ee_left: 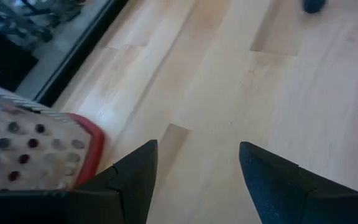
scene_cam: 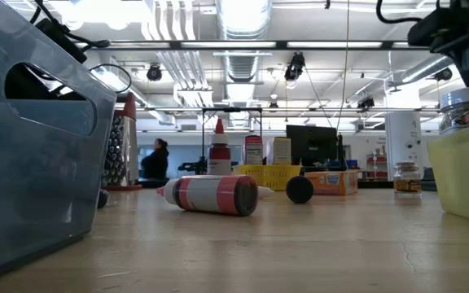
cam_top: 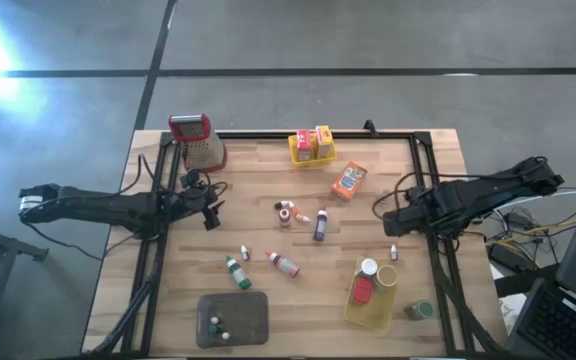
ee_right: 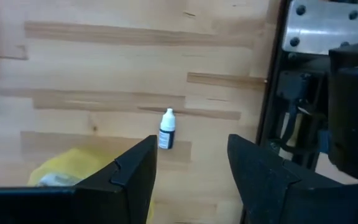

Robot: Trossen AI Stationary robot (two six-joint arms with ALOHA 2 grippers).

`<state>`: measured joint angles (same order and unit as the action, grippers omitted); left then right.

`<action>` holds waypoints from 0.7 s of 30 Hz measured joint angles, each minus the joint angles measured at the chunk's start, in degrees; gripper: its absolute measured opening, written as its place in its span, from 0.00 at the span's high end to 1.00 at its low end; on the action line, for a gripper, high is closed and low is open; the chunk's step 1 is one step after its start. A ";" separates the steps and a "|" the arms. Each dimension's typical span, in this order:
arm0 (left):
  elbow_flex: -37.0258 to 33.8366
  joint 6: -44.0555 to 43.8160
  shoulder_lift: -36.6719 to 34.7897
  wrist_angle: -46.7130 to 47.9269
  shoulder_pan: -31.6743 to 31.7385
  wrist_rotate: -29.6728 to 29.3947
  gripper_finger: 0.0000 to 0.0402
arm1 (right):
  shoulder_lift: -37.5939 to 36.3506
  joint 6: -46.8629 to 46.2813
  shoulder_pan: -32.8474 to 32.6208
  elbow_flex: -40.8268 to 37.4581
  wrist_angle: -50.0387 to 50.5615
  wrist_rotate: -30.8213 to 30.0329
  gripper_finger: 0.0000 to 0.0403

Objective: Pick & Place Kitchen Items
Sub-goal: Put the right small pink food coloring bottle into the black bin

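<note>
While our right hand (cam_top: 396, 228) hovers open and empty right of centre, we judge reaching: next drop onto the small white-capped bottle (ee_right: 167, 129); left hand (cam_top: 211, 213) waits open.

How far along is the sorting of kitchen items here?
Done: items sit in two yellow baskets and the grey tray. In hand: nothing; the right tool, open, hovers above a tiny white-capped bottle; the left tool waits open beside the metal grater. Left: loose bottles and an orange box.
</note>
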<state>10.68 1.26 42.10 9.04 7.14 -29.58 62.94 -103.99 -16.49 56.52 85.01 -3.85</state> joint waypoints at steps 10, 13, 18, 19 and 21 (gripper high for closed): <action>0.00 0.01 0.00 0.00 0.00 -0.50 0.42 | 6.34 -4.79 0.07 -1.50 -5.58 6.68 0.52; 0.00 0.00 0.01 0.00 0.00 -0.50 0.42 | 6.99 -6.41 0.00 -2.14 -7.81 7.69 0.53; 0.00 0.00 0.00 0.00 0.00 -0.50 0.42 | 7.33 -9.27 0.02 -2.81 -8.59 8.71 0.55; 0.00 0.00 0.01 0.01 0.00 -0.50 0.42 | 7.26 -9.84 0.02 -3.09 -8.82 8.73 0.55; 0.00 0.00 0.01 0.00 0.00 -0.50 0.42 | 7.26 -10.59 0.02 -3.72 -9.14 8.88 0.55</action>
<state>10.68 1.26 42.11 9.04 7.14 -30.09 70.21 -114.58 -16.47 52.79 75.87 5.03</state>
